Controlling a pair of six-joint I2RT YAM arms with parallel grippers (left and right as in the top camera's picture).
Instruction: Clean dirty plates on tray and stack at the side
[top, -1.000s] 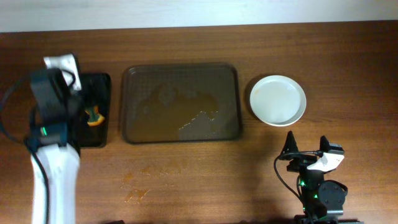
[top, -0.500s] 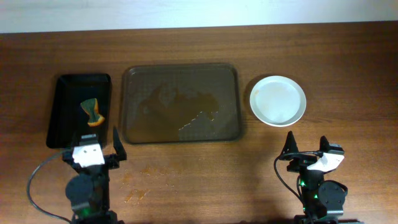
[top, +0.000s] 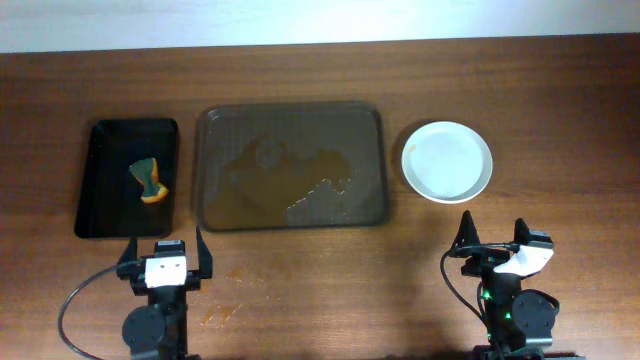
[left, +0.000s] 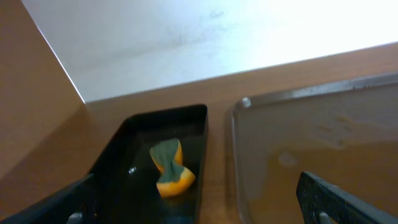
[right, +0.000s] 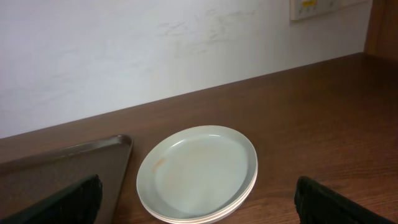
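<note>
The white plates (top: 447, 160) sit in one stack on the table to the right of the dark-brown tray (top: 290, 118); the stack also shows in the right wrist view (right: 199, 171). The tray holds wet smears and no plates; its corner shows in the left wrist view (left: 298, 124). My left gripper (top: 166, 244) is open and empty near the table's front, below the tray's left corner. My right gripper (top: 492, 236) is open and empty in front of the plate stack.
A smaller black tray (top: 105, 140) at the left holds an orange and green sponge (top: 150, 180), also in the left wrist view (left: 171, 169). Wet orange-brown streaks (top: 225, 295) mark the table in front of the brown tray.
My left arm has drawn back from over the black tray to the table's front edge. The sponge lies in the black tray. The right arm has not moved.
</note>
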